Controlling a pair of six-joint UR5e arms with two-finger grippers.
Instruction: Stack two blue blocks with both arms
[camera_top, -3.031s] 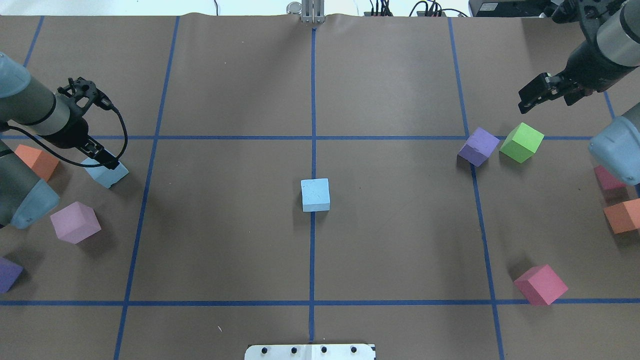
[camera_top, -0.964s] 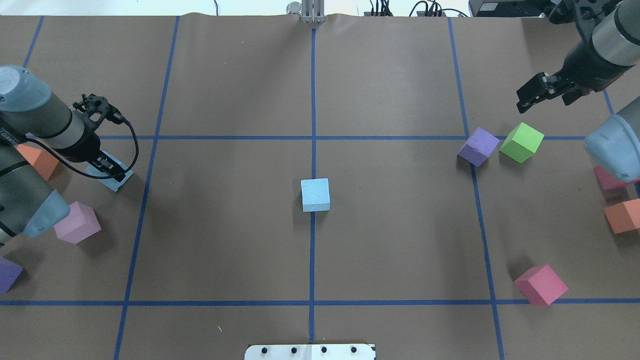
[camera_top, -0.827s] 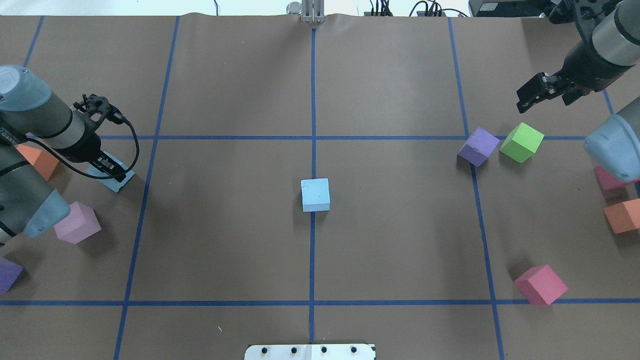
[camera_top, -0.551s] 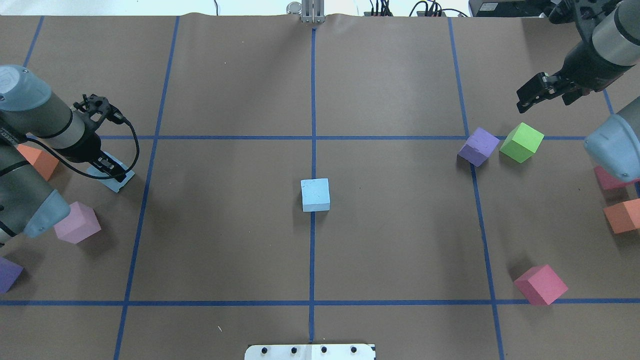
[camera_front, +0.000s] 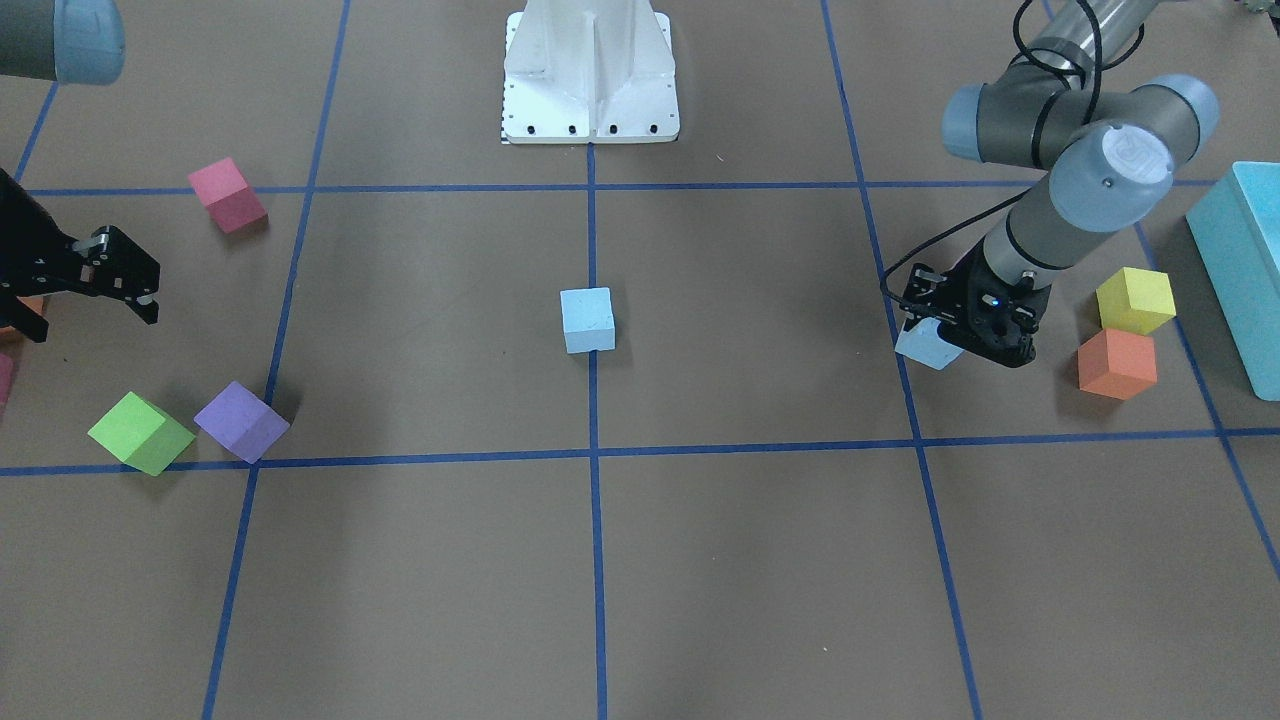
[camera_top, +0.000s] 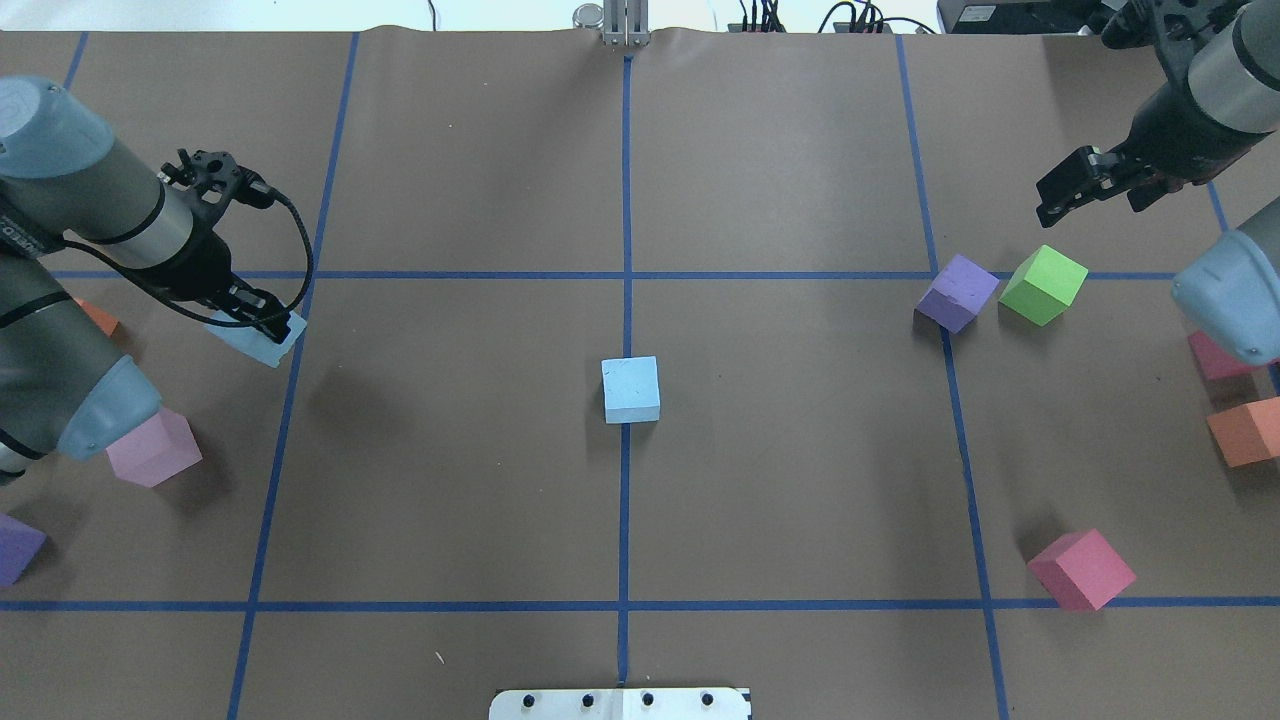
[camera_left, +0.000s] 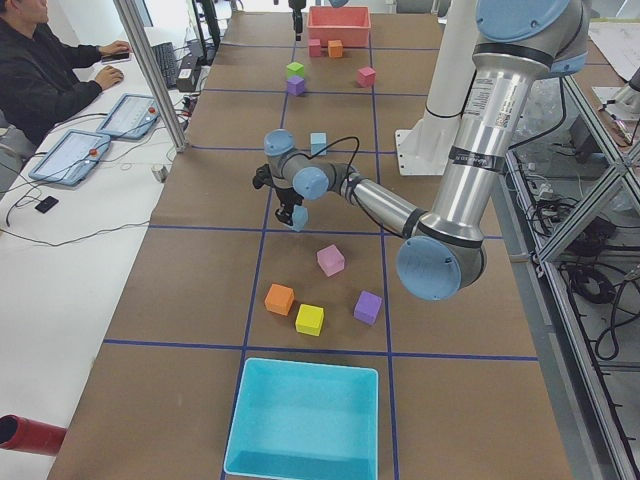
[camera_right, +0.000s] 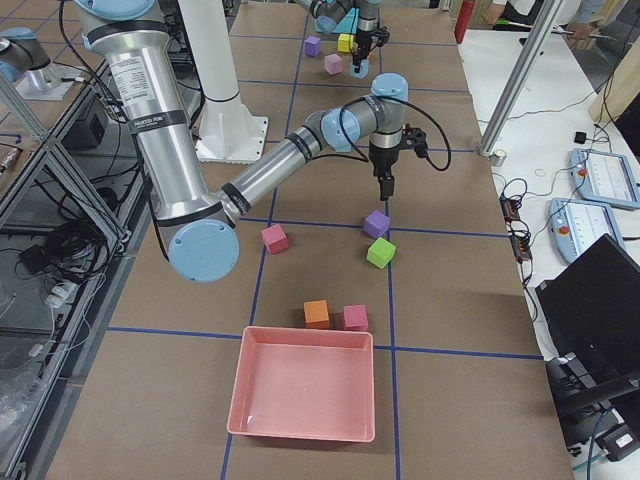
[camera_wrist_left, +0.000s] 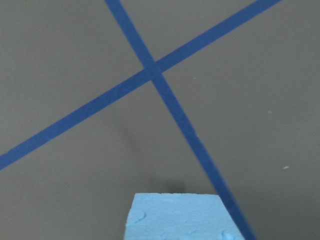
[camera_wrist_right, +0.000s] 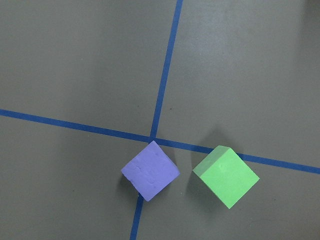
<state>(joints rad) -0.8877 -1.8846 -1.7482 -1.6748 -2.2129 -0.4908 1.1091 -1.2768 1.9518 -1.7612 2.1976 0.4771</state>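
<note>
1. My left gripper (camera_top: 262, 322) was clamped on one blue block (camera_top: 250, 343), lifted off the table (camera_top: 450, 480).
2. The other blue block (camera_top: 631, 390) sat dead centre. My right gripper (camera_top: 1062, 195) hung open.
3. Risk imo: the foam twists in my pinch, lands crooked and slides off.

A purple cube (camera_top: 958, 292) stands just beside a green cube (camera_top: 1043, 285), not touching it, at a crossing of blue tape lines (camera_top: 627, 200). A yellow cube (camera_front: 1134, 300) and an orange cube (camera_front: 1116, 364) lie near the turquoise bin (camera_front: 1245, 260). A pink cube (camera_top: 1081, 569) lies alone on the brown table (camera_top: 800, 480).

Gripped block (camera_top: 260, 346) aloft, centre block (camera_top: 631, 390) flat mid-table.
</note>
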